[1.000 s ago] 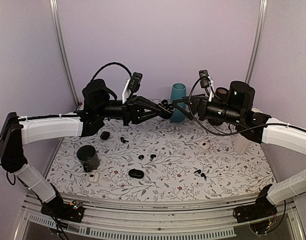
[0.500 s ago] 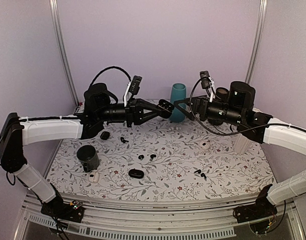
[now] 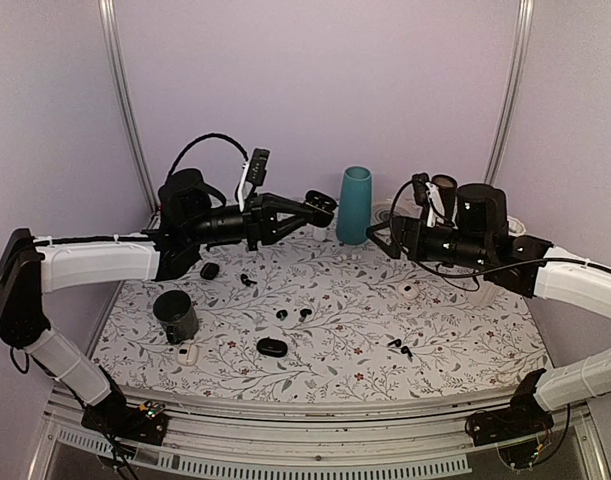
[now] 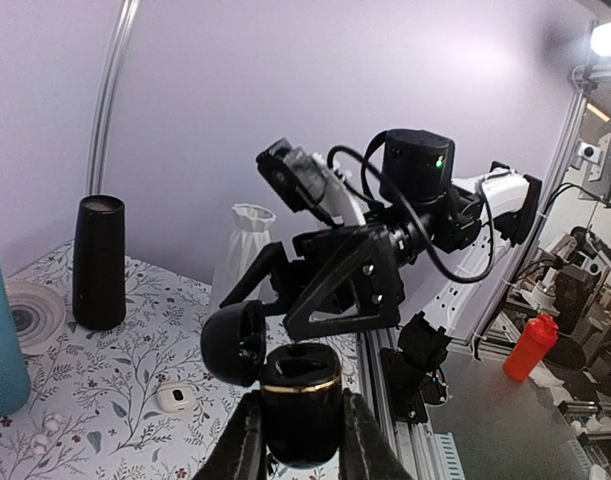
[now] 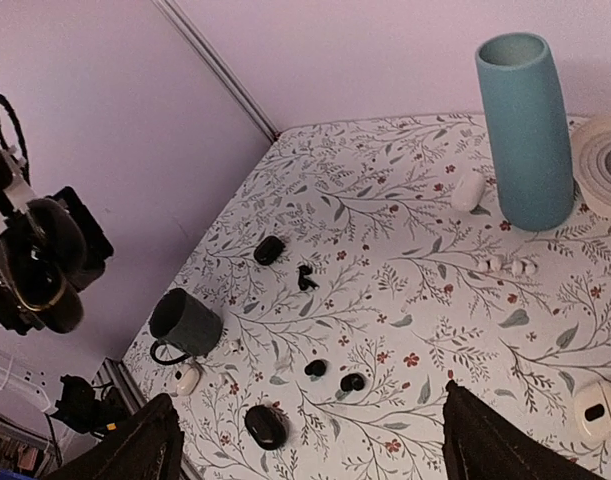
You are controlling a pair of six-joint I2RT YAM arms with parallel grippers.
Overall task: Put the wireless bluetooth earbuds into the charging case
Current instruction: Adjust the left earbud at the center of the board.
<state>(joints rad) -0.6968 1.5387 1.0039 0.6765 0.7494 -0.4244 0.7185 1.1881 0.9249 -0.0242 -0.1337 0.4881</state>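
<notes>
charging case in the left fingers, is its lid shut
No, the charging case stands open, its lid swung off to the side of the gold-rimmed base.

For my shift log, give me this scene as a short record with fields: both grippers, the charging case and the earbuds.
left gripper: shut on the open black gold-rimmed charging case, held in the air
right gripper: open, empty, apart from the case
glossy black earbuds: two lying loose on the floral-print table
task status: earbuds not yet picked up

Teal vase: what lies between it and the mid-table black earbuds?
White earbuds beside the teal vase; then bare cloth to the black earbuds: right wrist view.
</notes>
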